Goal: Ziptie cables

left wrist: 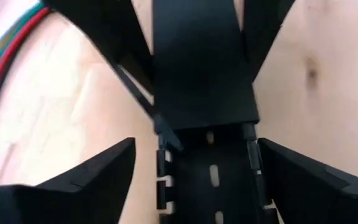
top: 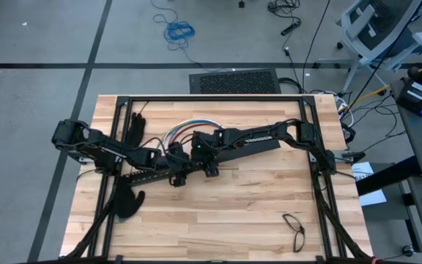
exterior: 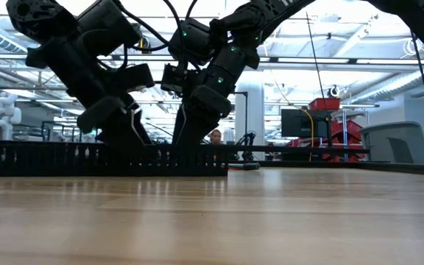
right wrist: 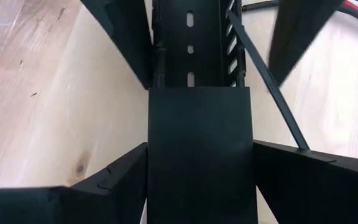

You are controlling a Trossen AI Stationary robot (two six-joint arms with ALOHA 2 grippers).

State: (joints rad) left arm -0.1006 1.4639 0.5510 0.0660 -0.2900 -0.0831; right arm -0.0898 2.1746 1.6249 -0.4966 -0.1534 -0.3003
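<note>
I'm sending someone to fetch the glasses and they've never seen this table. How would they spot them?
Start at the wooden table seen from above and go to its near right corner, away from both arms. The glasses lie there alone on bare wood: a thin dark wire frame, unlike the chunky black bars and gloves farther left.

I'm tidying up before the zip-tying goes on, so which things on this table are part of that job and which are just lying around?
Part of the job:
- cables, looped at the table's far side
- ziptie, a thin dark strip beside the slotted bar

Lying about:
- black gloves at the table's left
- eyeglasses near the front right
</note>
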